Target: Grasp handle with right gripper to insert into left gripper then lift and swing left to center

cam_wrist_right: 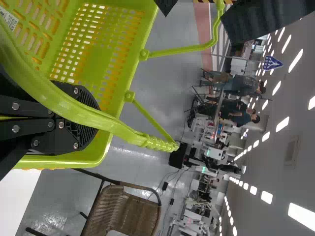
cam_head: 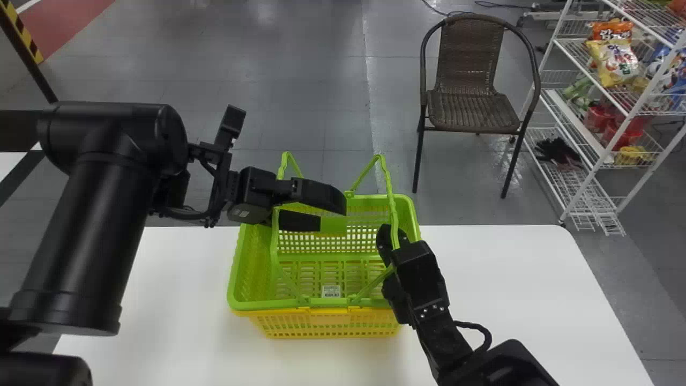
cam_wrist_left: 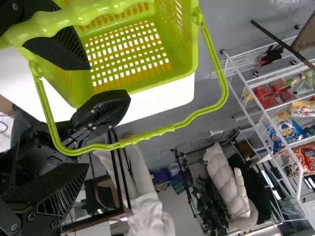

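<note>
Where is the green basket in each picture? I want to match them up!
Head view: green basket in the middle, sitting in a yellow basket.
Left wrist view: green basket cut off by the picture's edge, beside the white table.
Right wrist view: green basket cut off by the edge too, near the woven chair.
Shared landmark: the white table, next to the basket in all three.

Glossy plastic basket [cam_head: 268, 306] and handles [cam_wrist_right: 106, 122], smooth matt tabletop [cam_head: 509, 295], rough woven chair [cam_head: 463, 110], shiny floor [cam_head: 300, 96], metal-wire shelf [cam_head: 601, 161]
</note>
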Available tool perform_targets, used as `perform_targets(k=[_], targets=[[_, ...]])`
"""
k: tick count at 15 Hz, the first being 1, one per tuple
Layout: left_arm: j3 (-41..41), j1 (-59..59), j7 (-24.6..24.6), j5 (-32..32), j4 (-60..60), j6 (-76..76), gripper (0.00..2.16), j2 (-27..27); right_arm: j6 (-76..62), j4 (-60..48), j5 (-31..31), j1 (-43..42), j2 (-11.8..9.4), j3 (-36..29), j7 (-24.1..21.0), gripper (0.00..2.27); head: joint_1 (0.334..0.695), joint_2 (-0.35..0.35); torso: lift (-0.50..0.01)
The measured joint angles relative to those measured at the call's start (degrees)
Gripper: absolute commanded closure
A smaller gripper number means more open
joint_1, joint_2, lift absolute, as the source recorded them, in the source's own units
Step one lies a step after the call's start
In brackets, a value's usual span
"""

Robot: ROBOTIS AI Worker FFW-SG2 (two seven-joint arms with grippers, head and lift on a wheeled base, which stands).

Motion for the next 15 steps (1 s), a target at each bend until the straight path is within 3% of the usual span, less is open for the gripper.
perform_targets(k=[15], targets=[[-0.03, -0.63, 0.61, -0.07, -0.49, 0.57, 0.11, -2.23, 3.01, 0.68, 1.17, -2.86, 0.97, 4.38, -1.12, 1.95, 0.695, 0.032, 0.000]])
